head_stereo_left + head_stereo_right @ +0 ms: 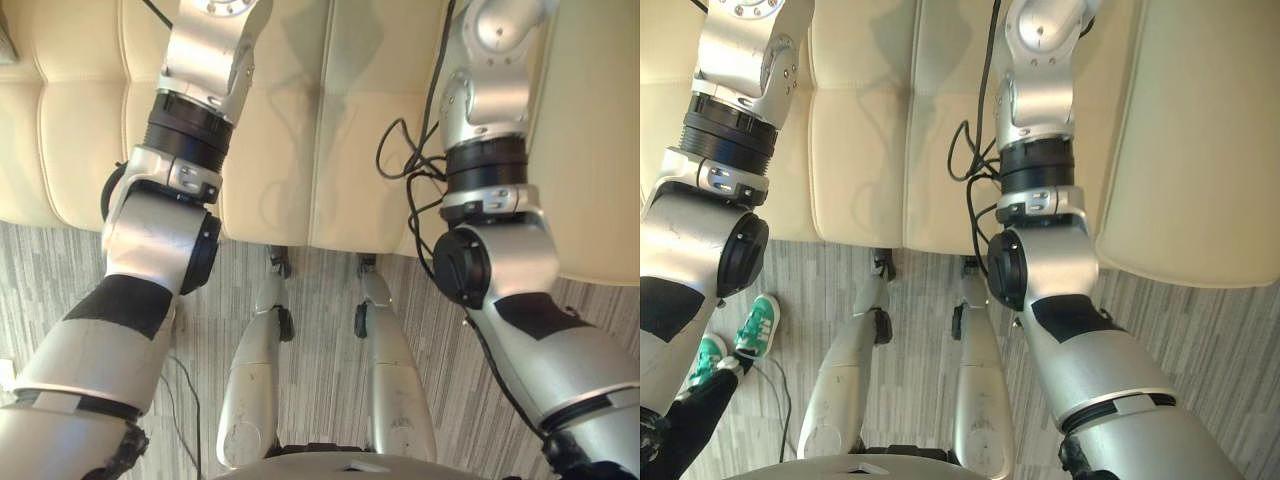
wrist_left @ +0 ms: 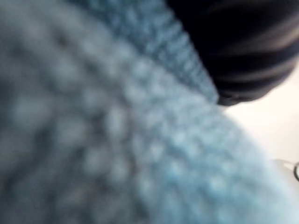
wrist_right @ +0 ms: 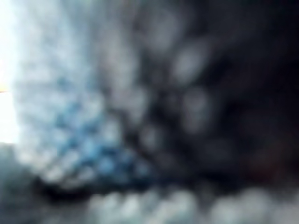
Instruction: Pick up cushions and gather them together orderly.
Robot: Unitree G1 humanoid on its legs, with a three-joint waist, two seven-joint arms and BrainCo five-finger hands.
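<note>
Down by the robot's base the floor (image 1: 60, 260) is grey plank, and somebody in green sneakers (image 1: 758, 325) is standing just off its left side. Past that comes a cream sofa (image 1: 270, 150). The left arm (image 1: 160, 240) and right arm (image 1: 495, 250) both reach out over the seat and run off the top of the head views.

So the cushion (image 2: 117, 140) is out at the far end of that reach. The left wrist view has blue knit jammed right up against the lens, with the left hand (image 2: 243, 42) showing just its dark ribbed cover beside it and a sliver of sofa behind. The right wrist view gets the same knit, mostly in shadow. My read is that it's sandwiched between the two arms, but I honestly can't tell whether either hand is curled into it or just pressing flat.

What could go wrong from here, as a guess:
- **Slipping:** if it's only a squeeze, soft knit could sag and slip out on the lift.
- **Bad landing:** a dropped cushion could end up on the floor or skewed, which ruins the "orderly" part.
- **The person:** a wide swing to the left could come close to whoever is standing there.
</note>
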